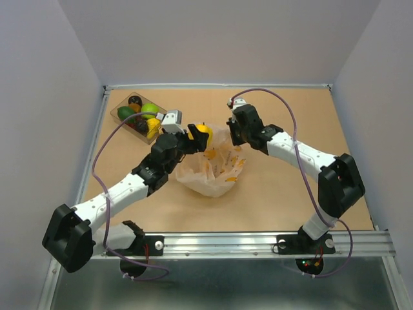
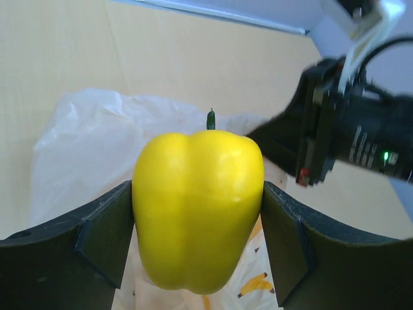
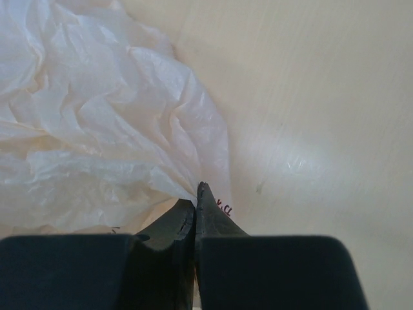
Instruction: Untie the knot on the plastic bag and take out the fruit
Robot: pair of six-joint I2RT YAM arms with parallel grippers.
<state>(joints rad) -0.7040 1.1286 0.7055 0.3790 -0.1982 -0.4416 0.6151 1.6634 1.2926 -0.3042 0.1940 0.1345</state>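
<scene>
The crinkly cream-white plastic bag (image 1: 213, 169) with orange print lies open at the table's middle; no knot shows. My left gripper (image 1: 199, 137) is shut on a yellow toy pepper (image 2: 197, 206) and holds it above the bag's left rim. The pepper (image 1: 204, 134) has a small green stem. My right gripper (image 1: 231, 138) is shut on the bag's thin edge (image 3: 193, 187) at its far right side, well above the table. The bag (image 3: 97, 129) fills the left of the right wrist view.
A clear rigid tray (image 1: 121, 107) at the back left holds several toy fruits, green, yellow, a black round piece and red pieces. Grey walls close in the table on three sides.
</scene>
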